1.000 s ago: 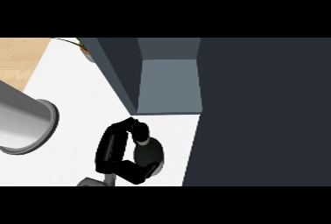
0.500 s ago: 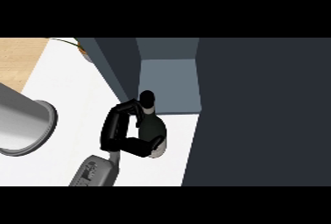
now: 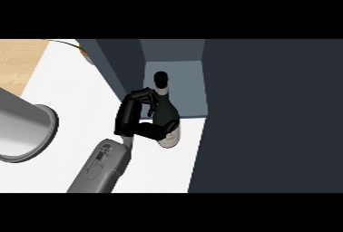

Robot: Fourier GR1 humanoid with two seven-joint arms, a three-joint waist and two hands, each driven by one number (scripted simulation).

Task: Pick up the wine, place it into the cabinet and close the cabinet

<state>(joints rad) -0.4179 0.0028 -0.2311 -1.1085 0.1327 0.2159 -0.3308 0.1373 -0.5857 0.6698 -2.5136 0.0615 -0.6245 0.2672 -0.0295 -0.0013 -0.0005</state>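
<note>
A dark wine bottle (image 3: 165,108) is held over the white counter (image 3: 74,95), its neck pointing towards the open cabinet (image 3: 175,93). My left hand (image 3: 127,118) is shut on the bottle's lower body, fingers curled round it from the left. The bottle's neck shows against the cabinet's grey interior, while its base still hangs over the counter. The left forearm (image 3: 104,165) comes in from the lower edge. My right hand does not show.
The cabinet's dark door (image 3: 268,113) stands open and fills the right side. A dark cabinet wall (image 3: 120,63) borders the opening on the left. A large grey cylinder fills the left edge. Wooden floor (image 3: 20,63) lies beyond the counter.
My left hand has carried the bottle up and away towards the cabinet opening. The bottle's neck now shows clearly, and the left forearm has come into view.
</note>
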